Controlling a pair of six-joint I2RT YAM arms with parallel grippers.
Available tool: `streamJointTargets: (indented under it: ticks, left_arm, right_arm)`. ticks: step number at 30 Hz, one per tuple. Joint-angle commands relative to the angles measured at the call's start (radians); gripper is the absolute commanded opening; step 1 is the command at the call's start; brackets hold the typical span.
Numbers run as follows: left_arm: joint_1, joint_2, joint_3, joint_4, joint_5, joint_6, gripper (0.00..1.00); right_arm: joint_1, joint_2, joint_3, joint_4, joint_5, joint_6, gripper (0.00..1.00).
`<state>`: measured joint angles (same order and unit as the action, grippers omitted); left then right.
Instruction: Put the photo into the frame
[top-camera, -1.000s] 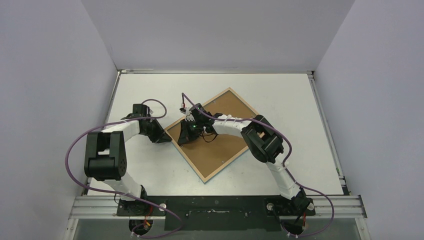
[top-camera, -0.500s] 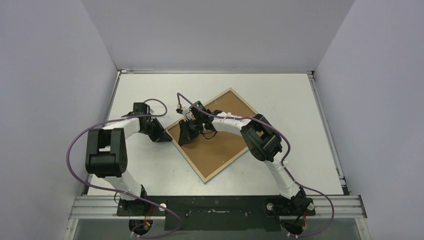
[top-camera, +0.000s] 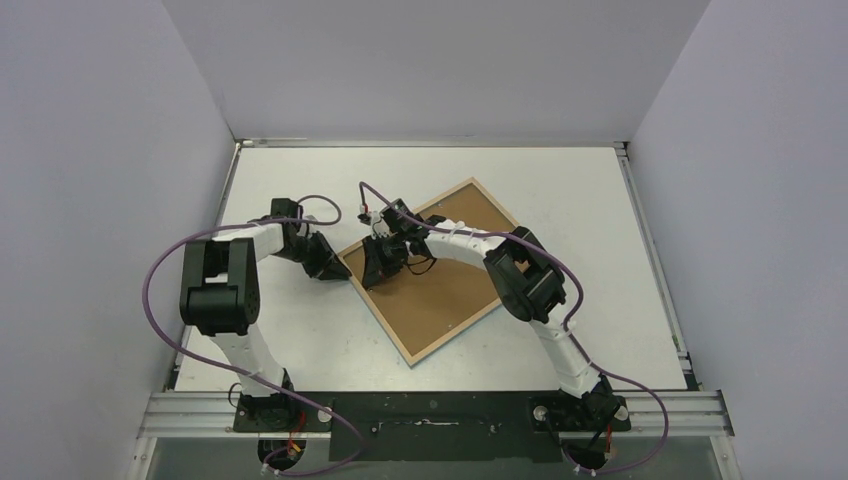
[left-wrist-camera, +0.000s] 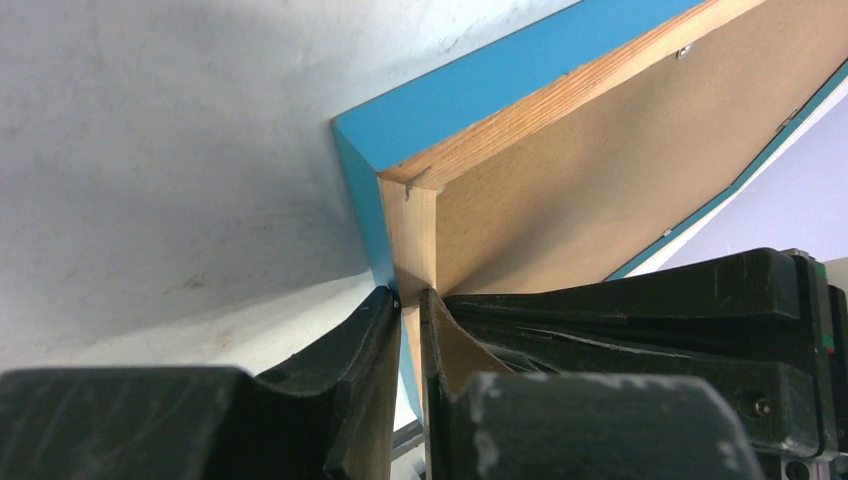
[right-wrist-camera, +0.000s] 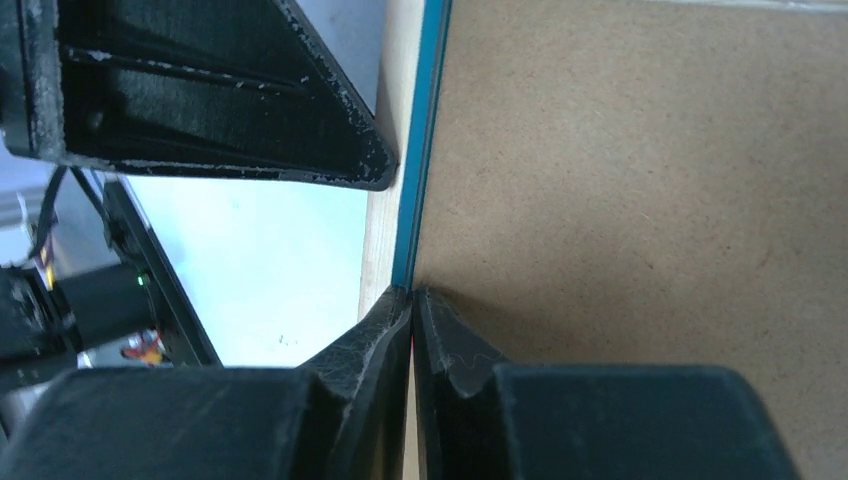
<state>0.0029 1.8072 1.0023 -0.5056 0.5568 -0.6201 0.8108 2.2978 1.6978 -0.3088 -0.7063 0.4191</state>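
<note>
Your left claw (left-wrist-camera: 408, 300) is clamped on the wooden rail of the frame (left-wrist-camera: 470, 100), right at its left corner. The frame lies face down on the table (top-camera: 590, 200), turned like a diamond, and its long side runs from that corner away towards far right. The brown backing board (top-camera: 440, 285) sits in it.

Your right claw (right-wrist-camera: 412, 300) is just beside the left one, inside the same corner. Its fingers are pressed together at the seam between the blue lip and the board. A thin red sliver shows between the tips. It may be the edge of the photo, but the view is too tight to say, and no other part of the photo shows.

The seam lies straight ahead of the right fingertips, so any lift or tuck there falls to the right arm while the left steadies the corner.
</note>
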Motion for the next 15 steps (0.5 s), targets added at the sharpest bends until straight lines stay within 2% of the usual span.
streamJointTargets:
  ticks: [1, 9, 15]
  left_arm:
    - [-0.012, 0.118, 0.09, 0.114, -0.072, 0.045, 0.12]
    - [-0.012, 0.238, 0.222, 0.113, -0.059, 0.055, 0.12]
    - [-0.012, 0.303, 0.293, 0.099, -0.089, 0.059, 0.12]
  right_arm:
    - [0.036, 0.029, 0.011, -0.009, 0.179, 0.166, 0.08]
    - [0.039, 0.075, 0.083, -0.036, 0.354, 0.242, 0.08]
    - [0.015, 0.062, 0.146, -0.119, 0.594, 0.329, 0.14]
